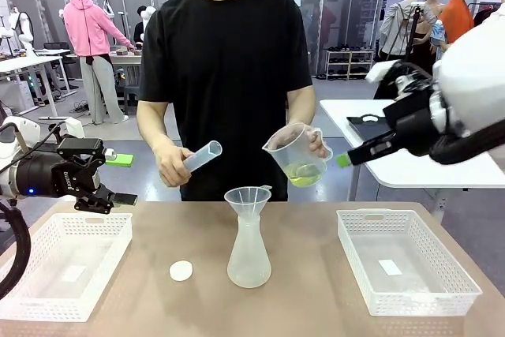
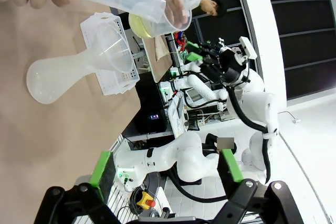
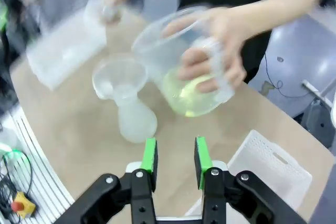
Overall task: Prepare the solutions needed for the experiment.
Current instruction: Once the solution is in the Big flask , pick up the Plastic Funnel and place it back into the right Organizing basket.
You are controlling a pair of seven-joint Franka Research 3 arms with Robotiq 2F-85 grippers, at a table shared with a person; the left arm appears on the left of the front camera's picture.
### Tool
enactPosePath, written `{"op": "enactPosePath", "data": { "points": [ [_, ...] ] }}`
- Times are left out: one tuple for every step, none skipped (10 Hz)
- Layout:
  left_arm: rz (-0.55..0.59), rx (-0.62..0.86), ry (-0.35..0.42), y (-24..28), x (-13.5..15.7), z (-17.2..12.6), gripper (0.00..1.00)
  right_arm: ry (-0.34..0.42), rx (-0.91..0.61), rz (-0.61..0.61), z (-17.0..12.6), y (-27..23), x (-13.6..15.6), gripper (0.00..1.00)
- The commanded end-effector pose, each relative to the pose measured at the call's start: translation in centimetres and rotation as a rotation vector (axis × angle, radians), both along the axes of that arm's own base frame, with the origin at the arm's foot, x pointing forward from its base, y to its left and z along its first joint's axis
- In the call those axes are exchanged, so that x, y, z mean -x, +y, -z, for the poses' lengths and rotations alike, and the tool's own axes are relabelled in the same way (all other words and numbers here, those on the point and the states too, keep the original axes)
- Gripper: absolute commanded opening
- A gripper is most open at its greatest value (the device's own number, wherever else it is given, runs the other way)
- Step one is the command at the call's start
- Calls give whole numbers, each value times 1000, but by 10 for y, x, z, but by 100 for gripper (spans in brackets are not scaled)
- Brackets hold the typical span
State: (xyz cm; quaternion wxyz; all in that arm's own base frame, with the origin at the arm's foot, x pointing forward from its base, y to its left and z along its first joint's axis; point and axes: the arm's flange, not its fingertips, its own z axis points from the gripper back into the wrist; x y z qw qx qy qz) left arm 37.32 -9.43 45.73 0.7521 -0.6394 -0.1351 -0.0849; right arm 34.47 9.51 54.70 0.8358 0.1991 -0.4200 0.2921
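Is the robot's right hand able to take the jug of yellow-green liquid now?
Probably not yet. Nothing stands between the right hand and the jug, but the person's hand covers that side, and the pads look too narrow.

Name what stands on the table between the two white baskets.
In the front view: a frosted flask with a funnel in its neck, and a small white cap.
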Motion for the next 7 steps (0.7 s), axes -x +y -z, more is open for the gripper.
{"op": "enactPosePath", "data": {
  "points": [
    [7, 16, -1, 0, 0, -1, 100, -14, -89, 106, 39, -8, 40, 38],
    [7, 16, -1, 0, 0, -1, 100, -101, -1, -60, 36, 2, 39, 38],
    [7, 16, -1, 0, 0, -1, 100, 5, -78, 52, -2, -7, -1, 38],
    [7, 16, -1, 0, 0, -1, 100, 5, -78, 52, -2, -7, -1, 38],
    [7, 16, -1, 0, 0, -1, 100, 5, -78, 52, -2, -7, -1, 38],
    [7, 16, -1, 0, 0, -1, 100, 5, -78, 52, -2, -7, -1, 38],
    [7, 16, -1, 0, 0, -1, 100, -16, -70, 26, -2, -8, -1, 38]
  ]
}}
